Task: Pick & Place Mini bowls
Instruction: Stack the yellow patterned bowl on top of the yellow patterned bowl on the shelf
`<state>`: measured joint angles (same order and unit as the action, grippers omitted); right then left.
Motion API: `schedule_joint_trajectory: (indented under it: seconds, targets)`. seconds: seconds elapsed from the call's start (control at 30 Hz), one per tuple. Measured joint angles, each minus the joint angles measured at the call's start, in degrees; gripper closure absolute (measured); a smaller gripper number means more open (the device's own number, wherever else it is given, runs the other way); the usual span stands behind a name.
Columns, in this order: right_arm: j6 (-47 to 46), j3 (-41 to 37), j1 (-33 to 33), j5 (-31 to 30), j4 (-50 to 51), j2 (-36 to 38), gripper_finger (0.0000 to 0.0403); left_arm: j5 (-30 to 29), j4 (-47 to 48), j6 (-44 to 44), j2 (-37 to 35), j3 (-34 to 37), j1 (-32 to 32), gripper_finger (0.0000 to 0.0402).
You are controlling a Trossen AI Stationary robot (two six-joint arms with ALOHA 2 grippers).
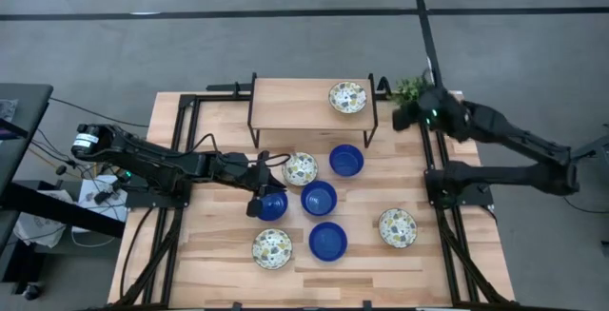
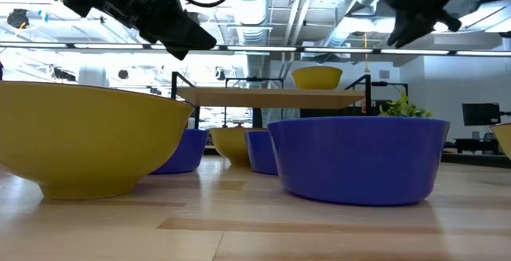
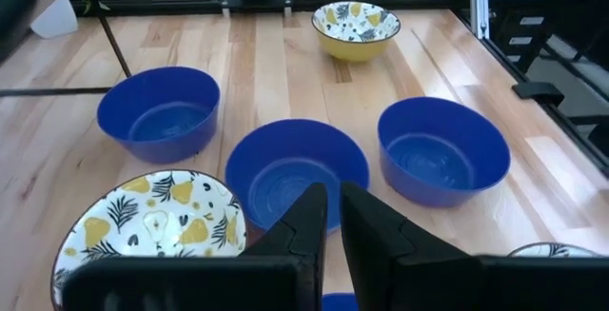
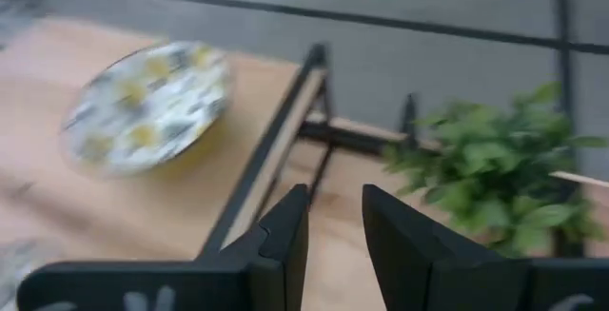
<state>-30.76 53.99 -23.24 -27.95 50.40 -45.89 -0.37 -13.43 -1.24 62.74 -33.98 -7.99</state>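
Mini bowls are sitting across the wooden table (image 1: 219, 273), one patterned bowl (image 1: 348, 97) resting on the raised shelf (image 1: 285, 102).

The left gripper (image 1: 265, 193) is hovering well above a blue bowl (image 1: 273, 205) left of the table's centre, its fingers (image 3: 314, 221) nearly together with only a thin gap and clamped on nothing. From that bowl, a patterned bowl (image 1: 301, 168) is lying at one o'clock, a second blue bowl (image 1: 319, 198) at three o'clock, a third (image 1: 346, 160) farther toward two o'clock, a fourth (image 1: 327, 241) at four o'clock, and another patterned bowl (image 1: 272, 248) at six o'clock. One more patterned bowl (image 1: 397, 226) is sitting near the right edge. The right gripper (image 1: 411, 109) is hanging near the green plant (image 1: 409, 88) at the shelf's right end, fingers (image 4: 285, 221) slightly apart and empty.
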Motion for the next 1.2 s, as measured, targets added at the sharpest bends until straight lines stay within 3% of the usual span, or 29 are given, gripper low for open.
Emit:
schedule_joint_trajectory:
  seconds: [0.23, 0.5, 1.0, 1.2]
  targets:
    - [-9.6, -13.6, 19.2, -0.9, -3.1, 8.3, 0.0311, 0.0, -0.1, 0.2, 0.0, 0.0, 0.0, 0.0368]
    - [-12.6, -24.4, 34.2, -0.7, -16.0, 8.2, 0.0311, 0.0, -0.4, 0.2, 0.0, 0.0, 0.0, 0.0368]
    - [-7.8, -24.7, 44.3, 9.6, -16.6, 3.1, 0.031, 0.0, -1.1, 0.0, 0.0, 0.0, 0.0, 0.0368]
    - [-13.0, -24.7, 44.6, 13.0, -16.5, 0.7, 0.031, 0.0, -1.2, -0.1, 0.0, 0.0, 0.0, 0.0368]
